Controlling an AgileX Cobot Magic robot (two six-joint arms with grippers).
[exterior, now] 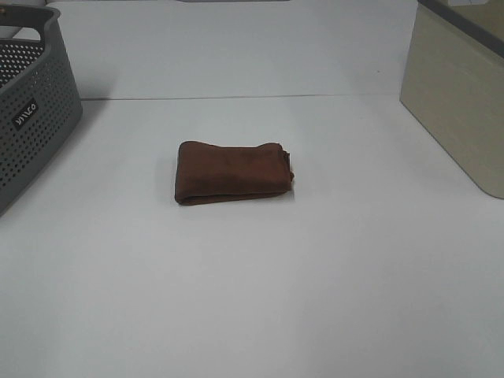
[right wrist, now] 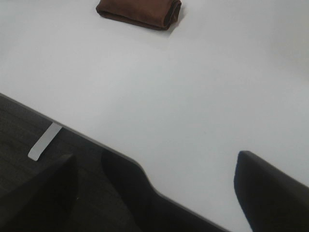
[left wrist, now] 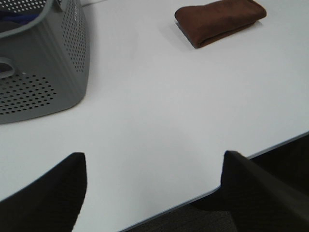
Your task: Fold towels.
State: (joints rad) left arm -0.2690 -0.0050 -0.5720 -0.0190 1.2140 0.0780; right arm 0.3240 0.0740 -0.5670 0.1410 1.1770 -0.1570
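One folded towel (exterior: 233,171) on the white table (exterior: 252,299) — left pincer (left wrist: 153,193) and right pincer (right wrist: 154,193) both wide open, empty.

The only lettering is a small white logo on the front wall of the grey perforated basket (exterior: 35,118), seen in the exterior high view. It is too small and tilted to read reliably.

– Towel (exterior: 233,171)?
– Mid-table (exterior: 252,299), folded flat, well apart from both side edges.
– Others?
– Basket (exterior: 31,110) at left edge, toward far corner; box (exterior: 457,102) at right edge, opposite.
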